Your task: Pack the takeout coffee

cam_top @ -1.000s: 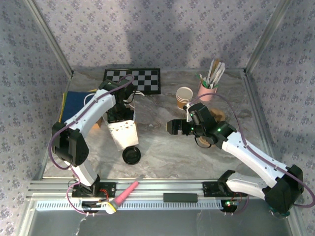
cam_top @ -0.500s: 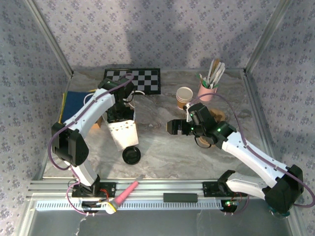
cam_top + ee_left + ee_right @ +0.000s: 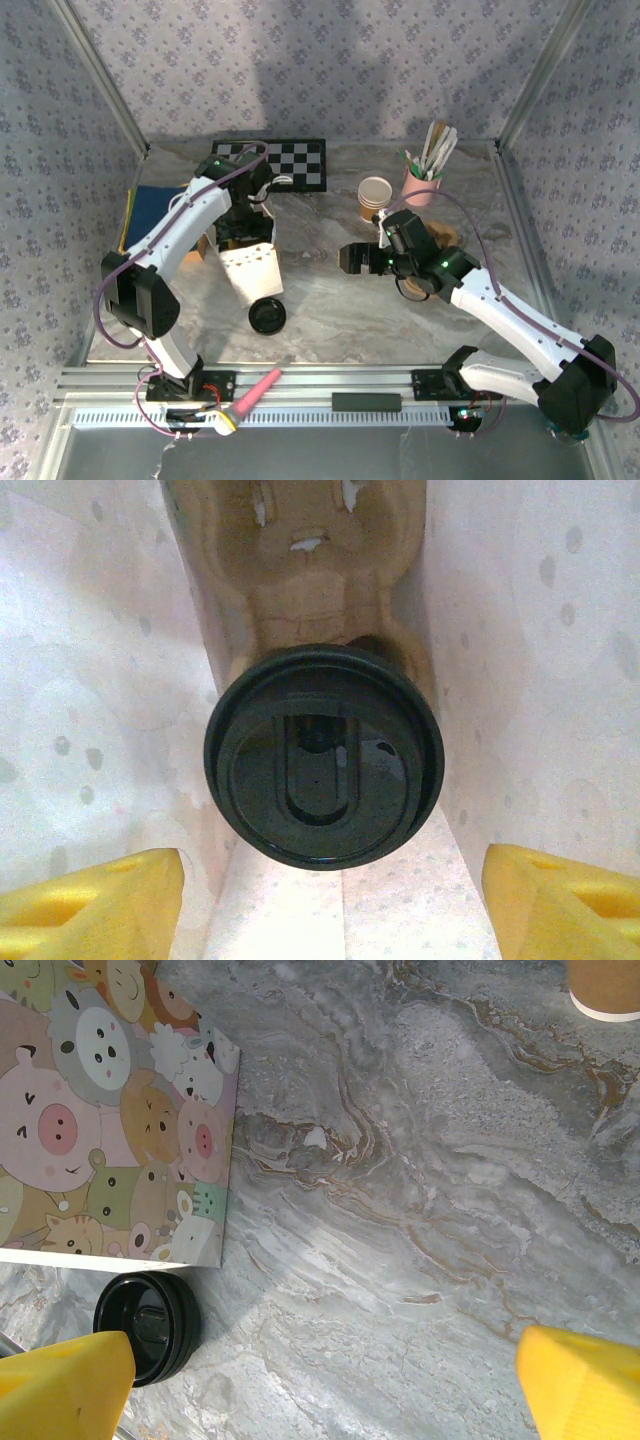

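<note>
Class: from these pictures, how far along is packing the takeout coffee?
Looks done: a black-lidded cup, apparently the coffee, stands in the cardboard tray inside the bag. In hand: the left gripper hangs at the bag's mouth, jaws open and empty; the right gripper is open over the table. Left: probably pulling the arm out. A spare lid lies beside the bag.

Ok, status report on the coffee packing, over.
Left end effector open at the mouth of the bag. Right end effector open above the table. Lidded coffee sits in the carrier inside the bag, ungripped. Nothing in the way.
</note>
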Controlling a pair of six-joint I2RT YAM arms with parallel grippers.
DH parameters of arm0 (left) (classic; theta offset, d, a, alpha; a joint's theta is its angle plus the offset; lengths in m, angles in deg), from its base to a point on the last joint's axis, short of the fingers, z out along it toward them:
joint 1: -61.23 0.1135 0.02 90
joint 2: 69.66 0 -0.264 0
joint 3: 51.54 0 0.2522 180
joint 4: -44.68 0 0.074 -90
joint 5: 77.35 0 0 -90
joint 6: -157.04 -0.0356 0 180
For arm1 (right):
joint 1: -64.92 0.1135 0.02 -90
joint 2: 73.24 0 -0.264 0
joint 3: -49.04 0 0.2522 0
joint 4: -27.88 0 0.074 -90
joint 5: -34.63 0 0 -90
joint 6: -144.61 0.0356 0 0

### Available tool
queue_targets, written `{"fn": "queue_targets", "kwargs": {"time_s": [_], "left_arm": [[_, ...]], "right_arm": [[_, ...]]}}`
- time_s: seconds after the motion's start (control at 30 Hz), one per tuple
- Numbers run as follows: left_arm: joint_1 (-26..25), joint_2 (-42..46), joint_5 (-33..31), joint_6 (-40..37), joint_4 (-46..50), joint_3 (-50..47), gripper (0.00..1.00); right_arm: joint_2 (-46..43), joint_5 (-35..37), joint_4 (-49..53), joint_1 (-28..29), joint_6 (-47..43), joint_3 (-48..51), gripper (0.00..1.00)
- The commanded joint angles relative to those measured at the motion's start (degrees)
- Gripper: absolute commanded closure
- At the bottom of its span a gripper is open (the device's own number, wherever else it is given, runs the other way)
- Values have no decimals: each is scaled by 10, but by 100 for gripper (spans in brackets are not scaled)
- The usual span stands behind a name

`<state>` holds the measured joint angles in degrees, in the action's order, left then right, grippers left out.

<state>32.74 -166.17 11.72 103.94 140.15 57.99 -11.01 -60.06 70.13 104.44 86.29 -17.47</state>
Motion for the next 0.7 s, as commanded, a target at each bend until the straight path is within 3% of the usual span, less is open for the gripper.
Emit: {"fn": "queue_targets", "kwargs": {"time_s": [0.0, 0.43, 0.67], "left_arm": [[2, 31, -16, 11, 28, 31, 22], [3, 59, -15, 18, 52, 108, 21], [3, 62, -21, 8, 76, 222, 21]], "right_arm": [[-2, 12, 12, 1, 0, -17, 0], [19, 35, 51, -23, 6, -63, 0], [53, 75, 128, -84, 10, -119, 0]]}}
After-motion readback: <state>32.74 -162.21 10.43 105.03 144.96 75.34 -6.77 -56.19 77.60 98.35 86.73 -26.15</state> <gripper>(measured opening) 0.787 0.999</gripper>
